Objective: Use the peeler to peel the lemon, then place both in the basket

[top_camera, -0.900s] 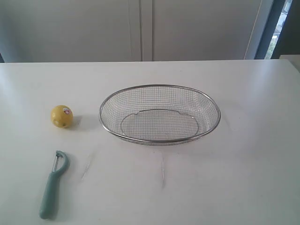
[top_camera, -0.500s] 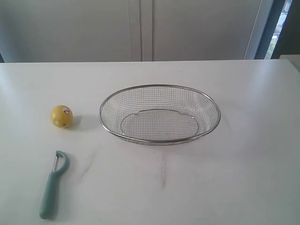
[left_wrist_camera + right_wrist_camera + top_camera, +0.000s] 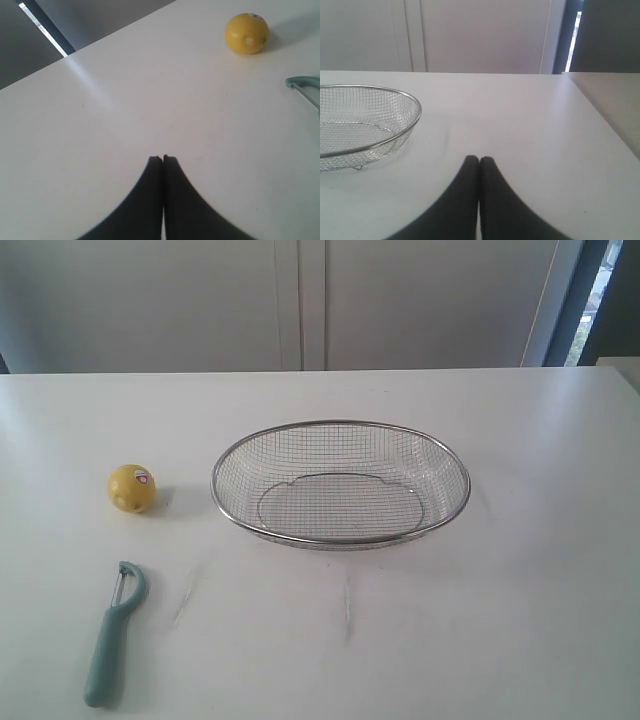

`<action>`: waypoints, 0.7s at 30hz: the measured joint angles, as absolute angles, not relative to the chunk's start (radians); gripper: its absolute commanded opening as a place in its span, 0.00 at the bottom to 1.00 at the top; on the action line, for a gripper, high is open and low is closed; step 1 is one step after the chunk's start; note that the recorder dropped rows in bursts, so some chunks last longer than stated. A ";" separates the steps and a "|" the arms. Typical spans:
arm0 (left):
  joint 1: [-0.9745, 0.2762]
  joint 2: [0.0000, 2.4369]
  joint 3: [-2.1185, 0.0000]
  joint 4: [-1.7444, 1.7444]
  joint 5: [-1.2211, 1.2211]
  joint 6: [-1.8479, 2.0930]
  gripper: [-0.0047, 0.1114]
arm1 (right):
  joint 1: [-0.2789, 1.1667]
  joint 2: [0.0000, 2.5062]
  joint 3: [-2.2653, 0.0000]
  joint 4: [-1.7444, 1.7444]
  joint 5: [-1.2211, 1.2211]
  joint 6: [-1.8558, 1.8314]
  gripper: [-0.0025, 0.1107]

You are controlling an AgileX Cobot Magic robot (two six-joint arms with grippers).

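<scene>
Near the desk's (image 3: 520,590) left edge lie lemon (image 3: 131,488) and peeler (image 3: 113,634); left pincer (image 3: 163,159) and right pincer (image 3: 479,159) are clenched, empty. Best to open them; take the peeler by its handle.

You see right gripper (image 3: 479,161) — tips pressed together, holding nothing | basket (image 3: 395,136) on white table (image 3: 520,125) — apart from it

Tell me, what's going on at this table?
Nothing is being handled yet. An unpeeled lemon with its sticker on sits on the white table. A teal-handled peeler lies nearer the camera, and an empty wire basket stands to the lemon's right. The robot's left hand and right hand are both shut, holding nothing, apart from all three things.
</scene>
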State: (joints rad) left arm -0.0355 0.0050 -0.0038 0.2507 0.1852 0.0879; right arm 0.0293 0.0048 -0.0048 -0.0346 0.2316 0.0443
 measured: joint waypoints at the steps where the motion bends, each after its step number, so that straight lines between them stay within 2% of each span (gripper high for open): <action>1: -0.035 0.005 -0.004 0.251 0.185 0.088 0.04 | 0.029 0.005 -0.005 -0.035 0.232 0.044 0.02; 21: -0.035 0.005 -0.004 0.251 0.185 0.088 0.04 | 0.029 0.005 -0.005 -0.035 0.197 0.056 0.02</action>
